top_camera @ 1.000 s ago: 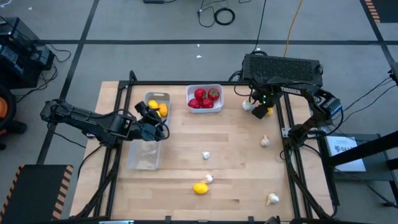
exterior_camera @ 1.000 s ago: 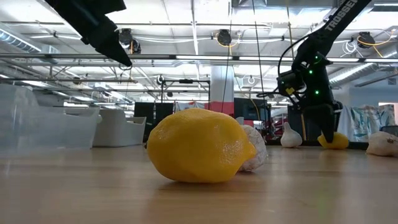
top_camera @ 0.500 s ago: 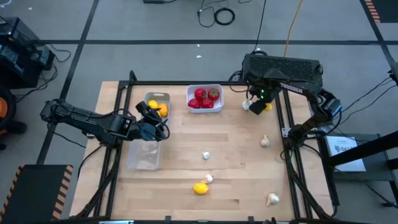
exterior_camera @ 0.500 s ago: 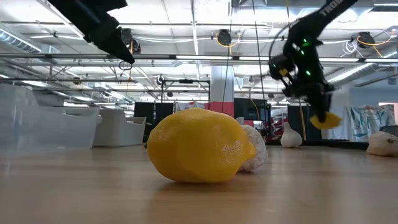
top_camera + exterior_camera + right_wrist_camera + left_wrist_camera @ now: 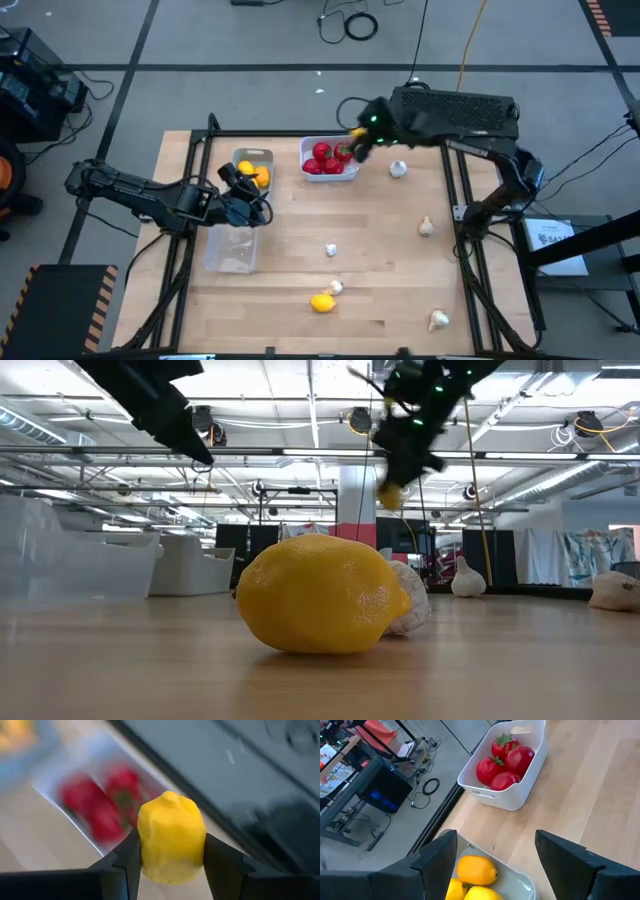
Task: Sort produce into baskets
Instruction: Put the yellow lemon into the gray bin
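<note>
1. Produce: a yellow lemon (image 5: 171,837) is pinched between the fingers of the right gripper (image 5: 358,135), held in the air just beside the far right corner of the white basket (image 5: 330,176). In the low view the same lemon (image 5: 390,497) hangs well above the table.
2. The white basket holds several red fruits (image 5: 330,157) with green tops, also seen in the left wrist view (image 5: 505,762).
3. The grey basket (image 5: 253,157), left of the white one, contains yellow and orange lemons (image 5: 254,175); the left wrist view shows them (image 5: 476,870) directly under the left gripper.
4. The left gripper (image 5: 240,192) hovers over the near end of the grey basket with its fingers spread wide and nothing between them.
5. The clear basket (image 5: 233,249) lies just near of the grey one.
6. Loose on the table (image 5: 380,270): a second lemon (image 5: 322,302) near the front edge, touching a garlic bulb (image 5: 337,287); another bulb (image 5: 331,250) at centre; one (image 5: 398,169) right of the white basket; one (image 5: 426,228) by the right edge; one (image 5: 438,320) at the near right corner.
7. A black box (image 5: 455,110) with a grille stands beyond the table's far right corner.
</note>
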### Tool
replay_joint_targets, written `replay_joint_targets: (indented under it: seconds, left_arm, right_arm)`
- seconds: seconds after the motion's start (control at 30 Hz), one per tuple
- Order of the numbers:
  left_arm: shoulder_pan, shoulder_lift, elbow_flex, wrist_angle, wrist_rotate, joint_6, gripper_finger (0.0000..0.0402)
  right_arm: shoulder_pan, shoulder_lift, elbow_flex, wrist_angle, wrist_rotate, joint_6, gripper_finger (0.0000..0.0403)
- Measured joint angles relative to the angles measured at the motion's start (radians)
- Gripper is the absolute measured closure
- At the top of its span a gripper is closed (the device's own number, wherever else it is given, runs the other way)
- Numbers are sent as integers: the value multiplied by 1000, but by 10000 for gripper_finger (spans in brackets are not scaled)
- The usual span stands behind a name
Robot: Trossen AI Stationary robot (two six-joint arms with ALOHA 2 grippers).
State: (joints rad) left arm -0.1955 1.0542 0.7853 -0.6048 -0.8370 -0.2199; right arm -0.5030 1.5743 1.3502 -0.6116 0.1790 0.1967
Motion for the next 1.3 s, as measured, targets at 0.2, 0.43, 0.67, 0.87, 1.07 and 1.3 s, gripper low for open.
replay_joint_targets:
  seconds: [0.2, 0.43, 0.67, 0.87, 1.07, 1.3]
  left_arm:
    - [2, 0, 0, -60, -73, -7, 128]
    - [6, 0, 0, -292, -393, -235, 128]
    - [44, 0, -3, -469, -395, -407, 128]
    - [94, 0, -5, -483, -393, -420, 128]
    - [162, 0, -5, -481, -398, -403, 128]
    - [199, 0, -6, -474, -398, -403, 128]
  right_arm:
    - [154, 176, -43, 532, 1, 6, 243]
    - [279, 465, -11, 1140, -3, 73, 243]
    - [315, 733, 218, 1230, -3, 117, 243]
    - [316, 862, 456, 1042, 0, 93, 243]
    - [318, 927, 616, 869, -2, 55, 222]
    - [318, 930, 653, 784, -27, 43, 157]
